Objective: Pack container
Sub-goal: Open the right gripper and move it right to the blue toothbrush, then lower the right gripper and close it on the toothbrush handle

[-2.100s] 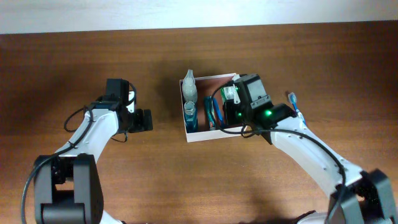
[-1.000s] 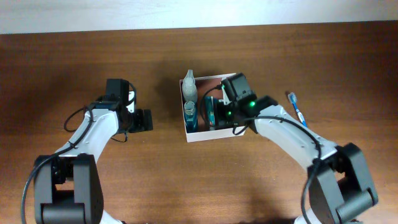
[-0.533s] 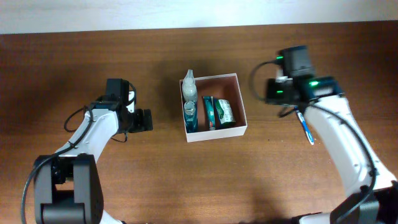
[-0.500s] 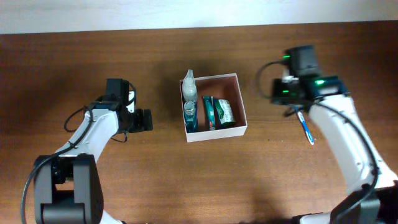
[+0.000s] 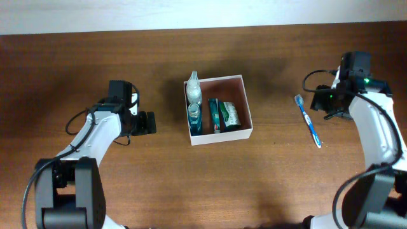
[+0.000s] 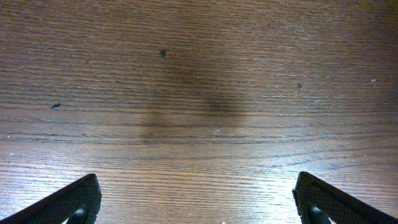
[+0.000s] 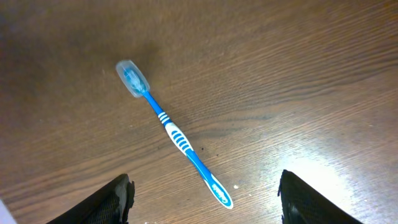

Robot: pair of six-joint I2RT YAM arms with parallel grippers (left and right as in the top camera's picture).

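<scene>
- Risk: the blue toothbrush (image 7: 174,134) lies flat on the wooden table (image 5: 95,51). The right gripper (image 7: 205,190) hangs over it with jaws apart and empty, and an off-centre pinch could skid off the slim handle.
- Risk: the long brush may snag a wall of the container (image 5: 222,138).
- Container: mid-table, well apart from the brush. It holds a teal mouthwash bottle (image 5: 194,118), a pale bottle (image 5: 193,90) and two packs (image 5: 224,114).
- Left gripper (image 6: 199,205): spread wide, empty.

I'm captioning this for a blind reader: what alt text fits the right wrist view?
A blue-and-white toothbrush with a clear cap over its head lies diagonally on the brown wooden table. The right claw hangs open above it.
</scene>
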